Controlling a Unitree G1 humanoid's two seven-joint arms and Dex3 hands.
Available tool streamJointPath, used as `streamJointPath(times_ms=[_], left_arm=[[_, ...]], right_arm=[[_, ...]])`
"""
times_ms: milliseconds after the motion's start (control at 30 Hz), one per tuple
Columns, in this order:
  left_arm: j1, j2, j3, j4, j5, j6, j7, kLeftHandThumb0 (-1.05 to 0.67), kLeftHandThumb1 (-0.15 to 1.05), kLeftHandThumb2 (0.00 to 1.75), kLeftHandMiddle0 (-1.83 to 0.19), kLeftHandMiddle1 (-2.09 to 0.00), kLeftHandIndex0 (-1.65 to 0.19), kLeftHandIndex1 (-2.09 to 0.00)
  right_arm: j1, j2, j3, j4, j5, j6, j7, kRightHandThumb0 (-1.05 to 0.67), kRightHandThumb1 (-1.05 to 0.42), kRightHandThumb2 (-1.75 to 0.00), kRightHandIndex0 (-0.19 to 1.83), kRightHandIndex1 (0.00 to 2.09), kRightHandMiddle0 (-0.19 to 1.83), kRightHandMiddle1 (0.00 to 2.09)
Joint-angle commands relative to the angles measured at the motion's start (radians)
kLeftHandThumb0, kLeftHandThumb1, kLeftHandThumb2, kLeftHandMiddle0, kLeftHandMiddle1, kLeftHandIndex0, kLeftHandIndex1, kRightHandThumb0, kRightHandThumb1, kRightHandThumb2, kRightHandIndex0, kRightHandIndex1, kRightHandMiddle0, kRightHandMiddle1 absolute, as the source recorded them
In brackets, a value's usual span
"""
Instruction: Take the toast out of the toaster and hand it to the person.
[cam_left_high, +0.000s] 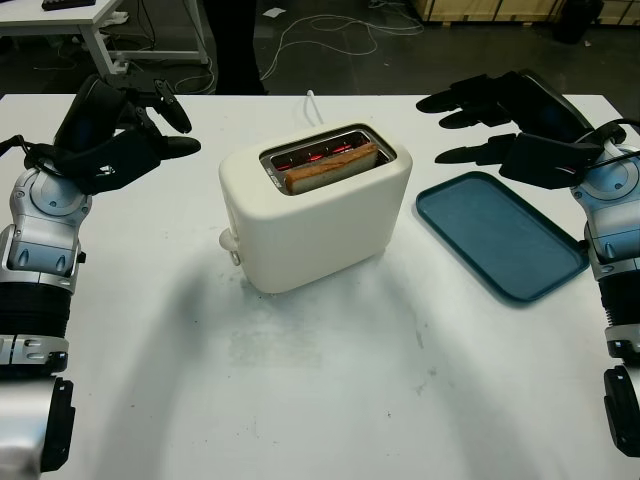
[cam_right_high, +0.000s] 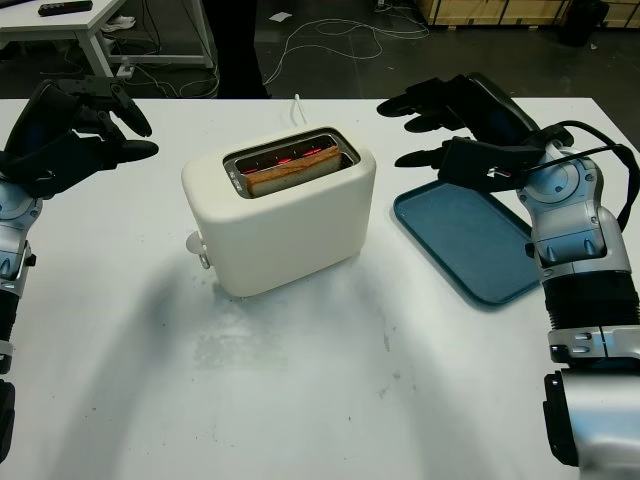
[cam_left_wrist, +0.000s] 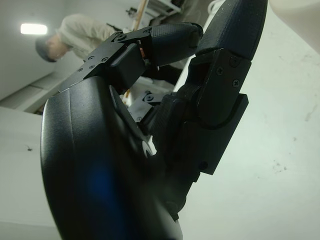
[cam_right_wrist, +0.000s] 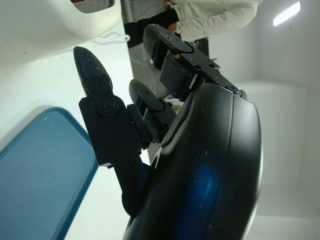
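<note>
Browned toast slice (cam_left_high: 331, 166) sat light and crumbly in the cream toaster (cam_left_high: 312, 212), its exposed top edge the likely hold; both hands, left hand (cam_left_high: 120, 140) closed and right hand (cam_right_high: 470, 125) open, hovered, holding nothing.

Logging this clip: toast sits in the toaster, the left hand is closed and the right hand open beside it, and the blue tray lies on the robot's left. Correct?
Not quite: the blue tray lies on the robot's right, as the left eye view shows. The toast does sit in the toaster, with the left hand closed and right hand open beside it.
</note>
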Motion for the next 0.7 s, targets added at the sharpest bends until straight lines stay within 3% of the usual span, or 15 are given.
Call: streamJointPath(times_ms=[0, 667], left_arm=[[0.010, 0.002, 0.004, 0.002, 0.004, -0.014, 0.017, -1.05, 0.83, 0.01, -0.94, -1.25, -0.82, -1.26], [0.013, 0.001, 0.009, 0.020, -0.009, -0.022, 0.019, -1.05, 0.83, 0.00, -0.95, -1.24, -0.84, -1.25]], right_arm=[[0.006, 0.011, 0.002, -0.011, 0.009, 0.021, 0.000, -0.35, -0.74, 0.00, 0.83, 0.00, 0.77, 0.00], [0.011, 0.008, 0.008, -0.014, -0.009, 0.015, -0.006, -0.36, -0.74, 0.00, 0.83, 0.01, 0.77, 0.00]])
